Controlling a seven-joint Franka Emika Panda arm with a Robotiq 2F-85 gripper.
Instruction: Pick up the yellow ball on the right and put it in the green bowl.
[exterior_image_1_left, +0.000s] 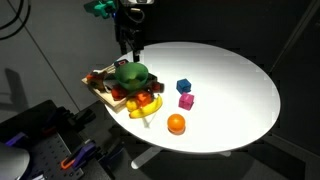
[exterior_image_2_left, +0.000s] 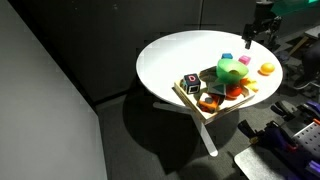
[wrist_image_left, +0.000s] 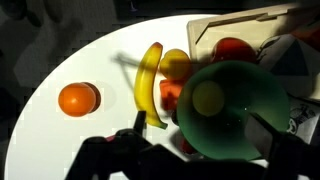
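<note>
The green bowl (wrist_image_left: 240, 125) sits on top of the toy pile on a wooden tray, and shows in both exterior views (exterior_image_1_left: 132, 73) (exterior_image_2_left: 230, 68). In the wrist view the yellow ball (wrist_image_left: 207, 97) lies inside the bowl. My gripper (wrist_image_left: 200, 123) hangs above the bowl, open and empty, with one dark finger over the bowl and the other off its left side. It also shows in both exterior views (exterior_image_1_left: 130, 42) (exterior_image_2_left: 262, 28), raised well above the table.
A banana (wrist_image_left: 150, 80) and red and yellow toy fruits lie beside the bowl on and next to the wooden tray (exterior_image_1_left: 100, 90). An orange ball (exterior_image_1_left: 176, 123), a magenta cube (exterior_image_1_left: 186, 101) and a blue cube (exterior_image_1_left: 183, 86) lie on the round white table (exterior_image_1_left: 240, 80).
</note>
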